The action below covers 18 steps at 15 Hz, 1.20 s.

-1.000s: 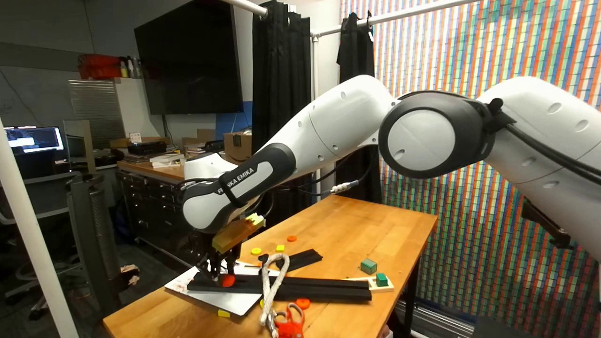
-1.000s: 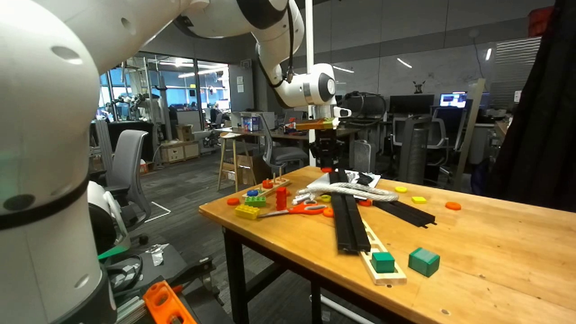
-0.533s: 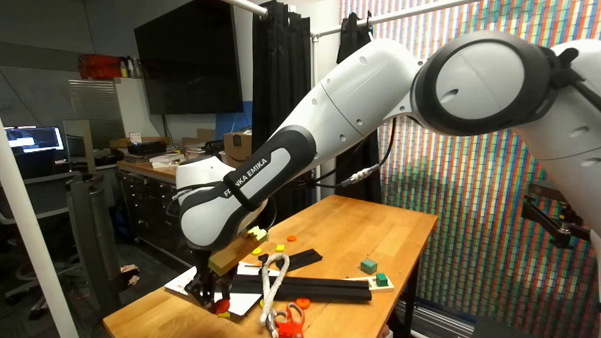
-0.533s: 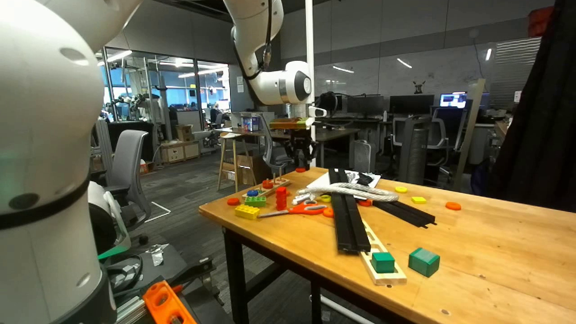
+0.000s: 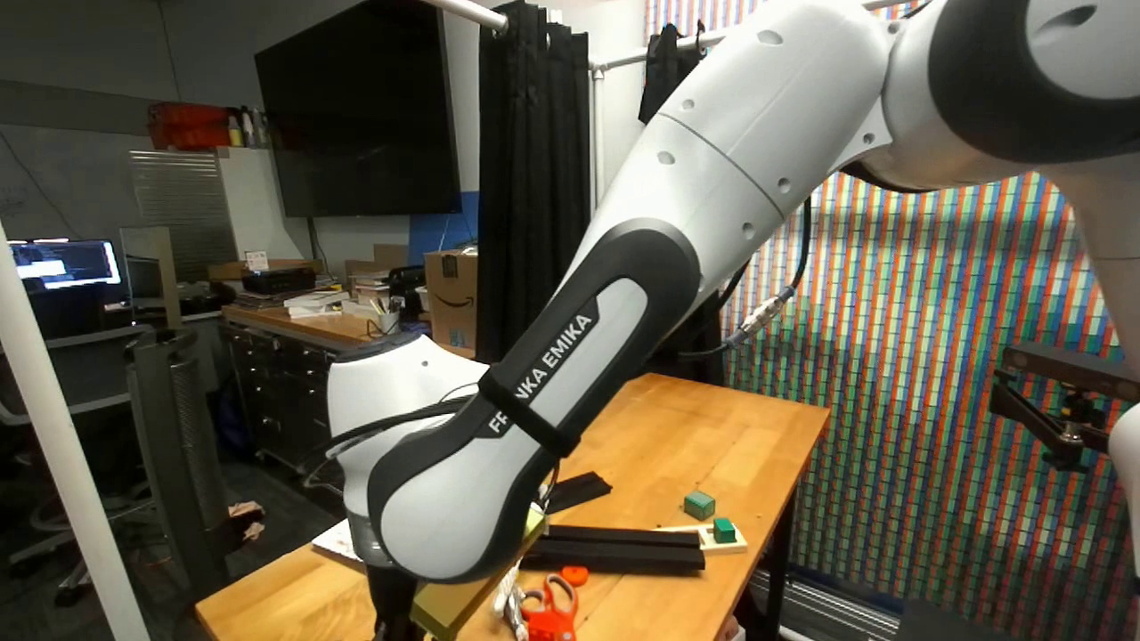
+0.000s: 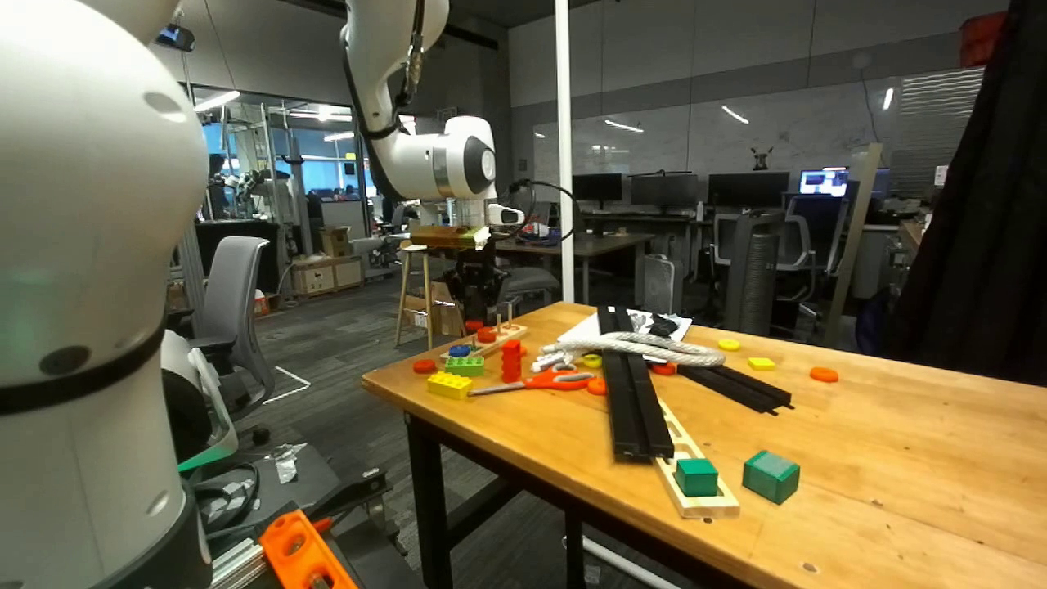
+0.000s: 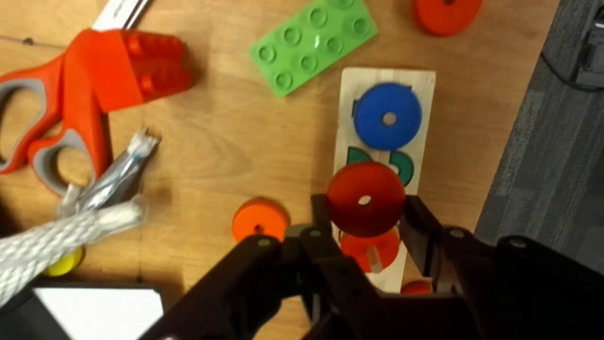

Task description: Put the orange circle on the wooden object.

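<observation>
Honey-coloured wooden tabletop (image 7: 222,156) fills most of the wrist view; right of centre, a black gripper (image 7: 366,208) pinches a round pierced red-orange disc (image 7: 365,184) over a pale rectangular wooden pegboard (image 7: 424,87) bearing a blue disc (image 7: 373,118) and a second red-orange disc (image 7: 356,248). Lower right in an exterior view, a slotted pale-wood frame (image 6: 708,512) carries a green block (image 6: 695,477).

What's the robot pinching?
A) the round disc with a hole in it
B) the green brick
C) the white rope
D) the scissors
A: in the wrist view, the gripper has a fingertip against each side of the round disc.
</observation>
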Available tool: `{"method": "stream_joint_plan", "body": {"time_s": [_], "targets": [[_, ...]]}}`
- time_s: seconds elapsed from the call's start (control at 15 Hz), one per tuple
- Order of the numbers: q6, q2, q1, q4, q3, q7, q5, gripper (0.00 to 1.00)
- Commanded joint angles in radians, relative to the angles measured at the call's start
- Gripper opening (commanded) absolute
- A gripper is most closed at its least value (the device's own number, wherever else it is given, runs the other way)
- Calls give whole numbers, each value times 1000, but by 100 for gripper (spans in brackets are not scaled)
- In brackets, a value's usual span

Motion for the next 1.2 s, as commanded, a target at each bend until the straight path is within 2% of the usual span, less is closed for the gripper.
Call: {"method": "stream_joint_plan", "body": {"time_s": [0.0,0.33,1.13], "targets": [[32,-65,12,-82,17,27,14,18],[46,-56,-4,-47,21,13,25,18],[111,-13,-46,-43,25,-45,59,18]]}}
